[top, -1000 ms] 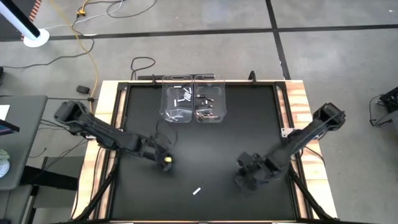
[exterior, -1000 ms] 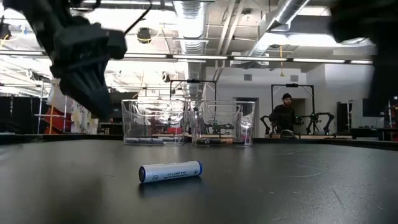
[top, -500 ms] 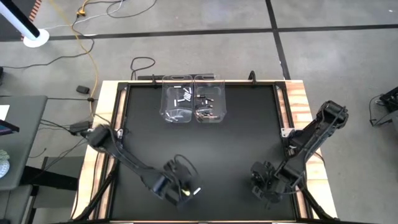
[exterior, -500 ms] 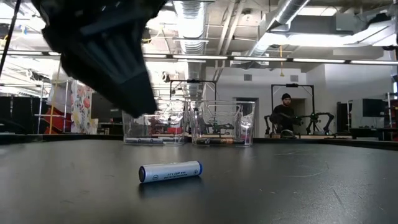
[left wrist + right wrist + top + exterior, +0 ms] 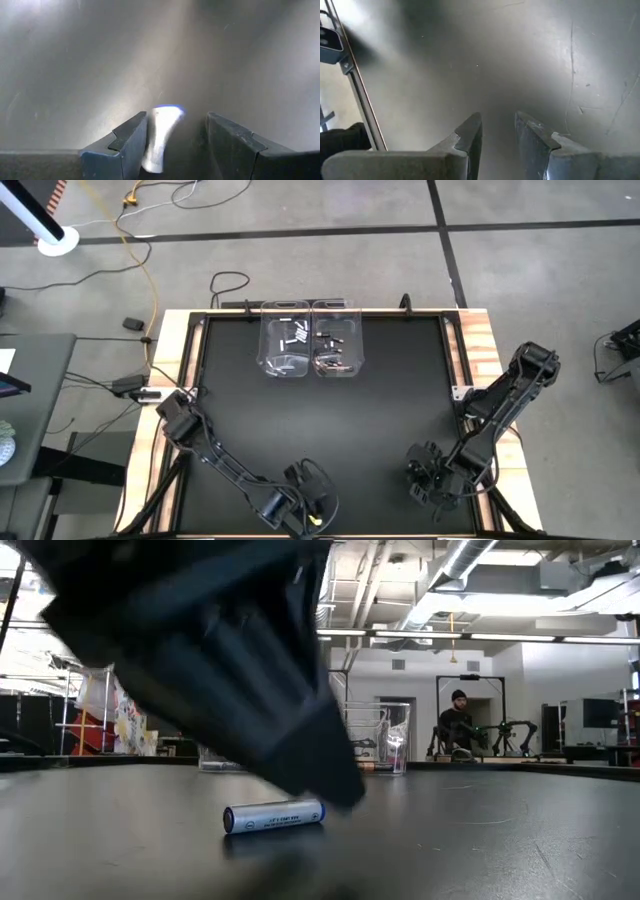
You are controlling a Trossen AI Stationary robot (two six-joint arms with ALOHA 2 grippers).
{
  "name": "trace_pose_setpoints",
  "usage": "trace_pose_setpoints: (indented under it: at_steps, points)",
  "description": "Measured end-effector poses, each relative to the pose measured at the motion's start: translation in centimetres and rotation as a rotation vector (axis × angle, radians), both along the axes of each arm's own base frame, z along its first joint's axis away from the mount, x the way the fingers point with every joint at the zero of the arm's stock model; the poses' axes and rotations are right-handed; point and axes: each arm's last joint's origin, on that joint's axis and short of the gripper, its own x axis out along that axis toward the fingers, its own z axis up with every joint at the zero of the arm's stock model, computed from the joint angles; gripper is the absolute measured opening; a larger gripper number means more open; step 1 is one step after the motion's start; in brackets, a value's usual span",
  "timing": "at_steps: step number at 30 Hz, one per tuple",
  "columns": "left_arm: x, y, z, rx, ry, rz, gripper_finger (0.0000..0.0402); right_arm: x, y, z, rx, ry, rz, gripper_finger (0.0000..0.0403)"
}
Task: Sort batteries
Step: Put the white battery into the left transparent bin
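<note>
One white battery with a blue end [image 5: 273, 817] lies on its side on the black table, near the front edge. My left gripper [image 5: 176, 119] hangs over it, slanting down, open. In the left wrist view the battery [image 5: 162, 135] shows blurred between the two fingers, closer to one of them. The high view shows my left gripper [image 5: 312, 500] covering the battery. At the front right, my right gripper [image 5: 497, 131] stands open over bare table. More batteries lie in two clear bins [image 5: 284, 350] [image 5: 337, 350].
The two bins stand side by side at the middle of the table's far edge. A wooden frame [image 5: 478, 340] runs round the black mat. In the low view my left gripper [image 5: 230, 680] hides the left bin. A person [image 5: 458, 725] sits far off in the room.
My left gripper has swept from the table's left toward the near edge and the right, sinking until its fingers stand on either side of the lone battery. My right gripper has drawn toward the near right corner. The battery has stayed where it was.
</note>
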Motion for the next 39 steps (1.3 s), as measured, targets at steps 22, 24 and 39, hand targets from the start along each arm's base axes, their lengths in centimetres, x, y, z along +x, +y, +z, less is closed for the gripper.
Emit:
trace_pose_setpoints:
  at_steps: [22,24,39]
  points:
    - [-1.8,1.5,-3.2,0.12,0.153,-0.009,0.0196,0.1,0.4,0.2,0.02,-0.032,0.033,0.0133]
    - [-2.1,1.5,-3.6,0.121,0.155,-0.008,0.0188,0.1,0.4,0.2,0.02,-0.032,0.033,0.0133]
    - [-4.8,-0.8,-4.5,0.115,0.102,0.001,0.0138,0.2,0.4,0.2,0.011,-0.045,0.026,0.0133]
